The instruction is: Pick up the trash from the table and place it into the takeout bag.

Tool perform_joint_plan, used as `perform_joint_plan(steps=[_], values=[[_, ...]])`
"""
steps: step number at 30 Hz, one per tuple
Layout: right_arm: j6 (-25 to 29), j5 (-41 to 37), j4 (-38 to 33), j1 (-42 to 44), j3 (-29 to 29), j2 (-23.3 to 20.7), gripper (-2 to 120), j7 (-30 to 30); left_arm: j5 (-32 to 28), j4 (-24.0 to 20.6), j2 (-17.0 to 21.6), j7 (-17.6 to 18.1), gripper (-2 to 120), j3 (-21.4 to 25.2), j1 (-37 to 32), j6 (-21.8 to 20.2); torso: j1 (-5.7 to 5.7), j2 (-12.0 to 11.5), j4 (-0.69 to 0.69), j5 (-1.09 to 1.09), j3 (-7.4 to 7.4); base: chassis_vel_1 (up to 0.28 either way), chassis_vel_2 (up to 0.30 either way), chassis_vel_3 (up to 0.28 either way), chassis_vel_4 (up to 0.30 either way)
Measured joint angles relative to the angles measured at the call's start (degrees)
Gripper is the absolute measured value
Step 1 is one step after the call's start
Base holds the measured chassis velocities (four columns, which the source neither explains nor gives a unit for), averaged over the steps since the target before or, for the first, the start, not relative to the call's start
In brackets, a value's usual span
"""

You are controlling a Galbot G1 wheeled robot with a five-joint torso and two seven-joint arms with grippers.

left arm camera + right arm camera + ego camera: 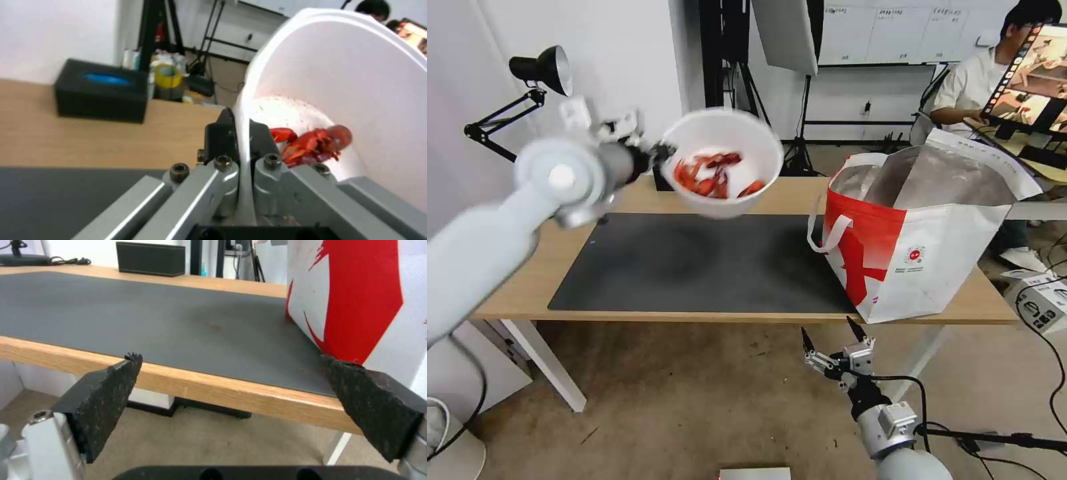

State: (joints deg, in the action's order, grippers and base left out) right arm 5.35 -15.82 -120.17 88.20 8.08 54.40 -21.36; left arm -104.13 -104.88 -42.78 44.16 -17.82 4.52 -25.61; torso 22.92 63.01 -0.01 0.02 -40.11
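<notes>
A white round bowl (pixel 724 163) holding red crayfish shells (pixel 710 177) hangs tilted in the air above the dark grey mat (pixel 700 263) on the table (pixel 627 200). My left gripper (pixel 657 155) is shut on the bowl's rim; in the left wrist view its black fingers (pixel 229 133) pinch the white wall (pixel 356 83), with shells (pixel 311 143) inside. The takeout bag (pixel 920 233), white and red with foil lining, stands open at the table's right end. My right gripper (pixel 830 333) is open, low in front of the table edge (pixel 200 386), near the bag (pixel 356 296).
A black rectangular box (pixel 102 90) sits at the table's back edge; the right wrist view shows it too (pixel 151 258). A black desk lamp (pixel 527 87) stands at the back left. White table legs (pixel 547 363) and bare floor lie below.
</notes>
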Motion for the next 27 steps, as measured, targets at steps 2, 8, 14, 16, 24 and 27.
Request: perform_joint_plan(steps=[2, 8, 14, 16, 24, 27], values=[[0.0, 0.0, 0.0, 0.0, 0.0, 0.0, 100, 0.0, -0.4, 1.1, -1.5, 0.4, 0, -1.3, 2.4, 0.1, 0.0, 0.0, 0.0, -0.01, 0.0, 0.0, 0.0, 0.0, 0.0], [0.0, 0.0, 0.0, 0.0, 0.0, 0.0, 100, 0.0, -2.1, 4.8, -7.5, 1.4, 0, -5.2, 8.3, 0.9, 0.0, 0.0, 0.01, 0.0, 0.0, 0.0, 0.0, 0.0, 0.0], [0.0, 0.0, 0.0, 0.0, 0.0, 0.0, 100, 0.0, -2.6, 8.3, -14.7, 2.6, 0, -7.7, 10.8, 1.6, 0.0, 0.0, 0.02, -0.01, 0.0, 0.0, 0.0, 0.0, 0.0], [0.0, 0.0, 0.0, 0.0, 0.0, 0.0, 100, 0.0, -2.6, 10.4, -19.0, 2.9, 0, -8.7, 11.7, 1.7, 0.0, 0.0, 0.0, 0.0, 0.0, 0.0, 0.0, 0.0, 0.0], [0.0, 0.0, 0.0, 0.0, 0.0, 0.0, 100, 0.0, -2.0, 15.3, -27.8, 3.7, 0, -11.5, 14.1, 3.0, 0.0, 0.0, 0.01, 0.0, 0.0, 0.0, 0.0, 0.0, 0.0], [0.0, 0.0, 0.0, 0.0, 0.0, 0.0, 100, 0.0, -1.3, 16.3, -29.6, 3.8, 0, -12.1, 14.4, 3.1, 0.0, 0.0, 0.01, -0.01, 0.0, 0.0, 0.0, 0.0, 0.0]])
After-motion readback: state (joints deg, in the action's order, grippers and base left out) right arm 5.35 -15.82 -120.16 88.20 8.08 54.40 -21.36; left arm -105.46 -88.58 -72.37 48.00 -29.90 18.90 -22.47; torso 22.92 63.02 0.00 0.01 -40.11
